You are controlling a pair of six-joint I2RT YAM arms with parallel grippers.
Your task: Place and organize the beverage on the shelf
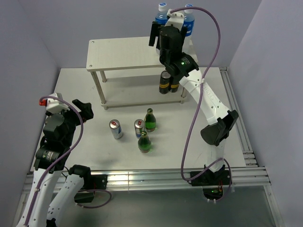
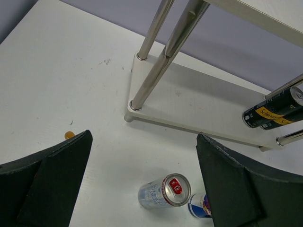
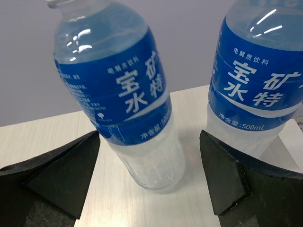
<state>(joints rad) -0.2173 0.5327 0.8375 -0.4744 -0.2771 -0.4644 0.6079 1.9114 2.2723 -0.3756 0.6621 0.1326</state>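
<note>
- The right gripper (image 3: 149, 158) has its fingers wide apart, clamped on nothing. It is raised to the top board of the shelf (image 1: 118, 54).
- Between those fingers stands a blue-labelled bottle (image 3: 125, 94) with its base on the board. Its long axis is upright, so it crosses the line along which the fingers close. It sits closer to the finger on the left of the wrist view, and I cannot tell whether they touch.
- Just outside the other finger stands a second blue-labelled bottle (image 3: 258, 80), near the first but apart from it, at the board's far right corner.
- Any pull-back probably needs to run straight along the fingers, since a sideways swing could tip either bottle.
- The left gripper (image 2: 144, 142), also open and empty, hovers over the table (image 2: 57, 71). The silver can (image 2: 163, 191) there lies nearer to it than to the right gripper.
</note>
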